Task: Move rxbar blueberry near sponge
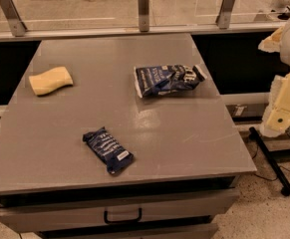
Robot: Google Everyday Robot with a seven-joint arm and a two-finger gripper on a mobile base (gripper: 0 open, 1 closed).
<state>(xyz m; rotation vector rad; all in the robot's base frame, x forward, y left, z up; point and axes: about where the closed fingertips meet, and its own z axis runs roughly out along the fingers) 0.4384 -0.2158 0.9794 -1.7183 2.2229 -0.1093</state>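
Note:
The rxbar blueberry (107, 149) is a small flat dark-blue wrapper with white lettering. It lies on the grey table (184, 133) near the front edge, a little left of centre. The sponge (51, 80) is a pale yellow wavy block at the table's left side, further back, well apart from the bar. My gripper (282, 108) hangs with the pale arm at the right edge of the view. It is beyond the table's right side, far from both things, and holds nothing that I can see.
A larger blue-and-white snack bag (168, 78) lies at the table's back right. A drawer with a dark handle (122, 216) is below the front edge. A railing with metal posts (143, 9) runs behind the table. A black bar (270, 160) lies on the floor at right.

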